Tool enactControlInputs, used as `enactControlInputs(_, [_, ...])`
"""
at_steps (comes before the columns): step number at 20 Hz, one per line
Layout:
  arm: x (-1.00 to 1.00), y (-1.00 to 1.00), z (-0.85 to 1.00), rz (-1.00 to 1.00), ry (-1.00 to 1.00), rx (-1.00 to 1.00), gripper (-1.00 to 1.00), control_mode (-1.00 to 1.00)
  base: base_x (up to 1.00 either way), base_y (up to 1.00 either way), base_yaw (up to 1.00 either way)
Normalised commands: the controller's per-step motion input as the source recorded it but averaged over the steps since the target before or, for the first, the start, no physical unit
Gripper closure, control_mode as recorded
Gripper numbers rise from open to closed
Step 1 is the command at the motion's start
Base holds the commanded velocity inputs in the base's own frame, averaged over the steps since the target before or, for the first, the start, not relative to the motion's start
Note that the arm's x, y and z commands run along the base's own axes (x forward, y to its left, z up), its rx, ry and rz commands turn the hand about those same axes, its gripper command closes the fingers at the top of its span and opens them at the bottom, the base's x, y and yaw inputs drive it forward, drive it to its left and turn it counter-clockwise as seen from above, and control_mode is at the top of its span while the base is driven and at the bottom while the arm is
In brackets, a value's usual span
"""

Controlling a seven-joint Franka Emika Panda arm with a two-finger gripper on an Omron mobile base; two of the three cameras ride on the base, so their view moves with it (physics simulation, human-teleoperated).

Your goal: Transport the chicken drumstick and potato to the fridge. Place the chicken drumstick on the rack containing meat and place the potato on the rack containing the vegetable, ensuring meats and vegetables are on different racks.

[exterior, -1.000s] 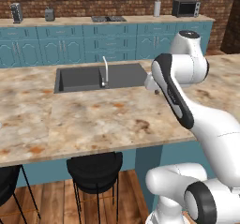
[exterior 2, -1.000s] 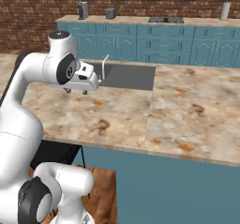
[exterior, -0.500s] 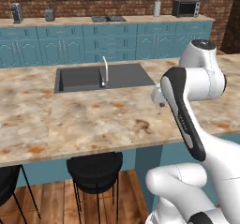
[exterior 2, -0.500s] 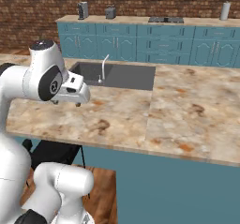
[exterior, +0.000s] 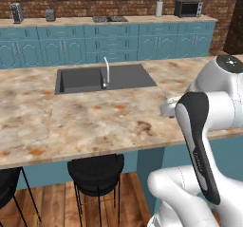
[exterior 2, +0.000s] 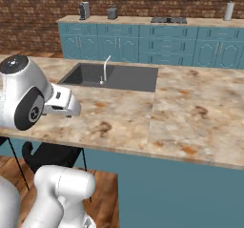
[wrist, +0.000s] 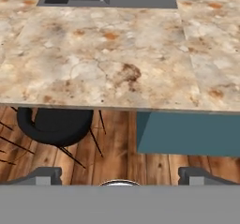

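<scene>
My gripper [wrist: 120, 176] is open: its two dark fingertips [wrist: 45, 175] stand far apart at the bottom of the hand view, with nothing between them. It looks down over the near edge of the marble island counter [wrist: 108, 59] and the wooden floor below. My white hand [exterior 2: 63, 105] hangs low over the counter's near side, beside the bulky arm [exterior: 209, 112]. The chicken drumstick, the potato, the fridge and its racks are out of view.
A dark sink [exterior: 102, 78] with a faucet [exterior: 107, 71] is set in the island. Black stools [exterior: 95, 171] stand under the counter's near edge. Teal cabinets [exterior 2: 143, 46] line the back wall, carrying a microwave [exterior: 188, 7] and a stovetop [exterior: 109, 18].
The arm has swung back and down, bringing the hand from above the counter near the sink to the island's near edge. The base has stayed put.
</scene>
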Motion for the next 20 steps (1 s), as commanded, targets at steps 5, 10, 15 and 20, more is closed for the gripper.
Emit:
enactControlInputs(5, [-0.33,0.09,0.26,0.00,-0.04,0.00,-1.00,1.00,-0.10,0.37,0.00])
enactControlInputs(10, [0.00,0.00,0.00,0.00,0.00,0.00,-1.00,1.00,-0.45,1.00,0.00])
enactControlInputs(15, [0.00,0.00,0.00,0.00,0.00,0.00,-1.00,1.00,-0.43,1.00,0.00])
enactControlInputs(20, [0.00,0.00,0.00,0.00,0.00,0.00,-1.00,1.00,-0.03,1.00,0.00])
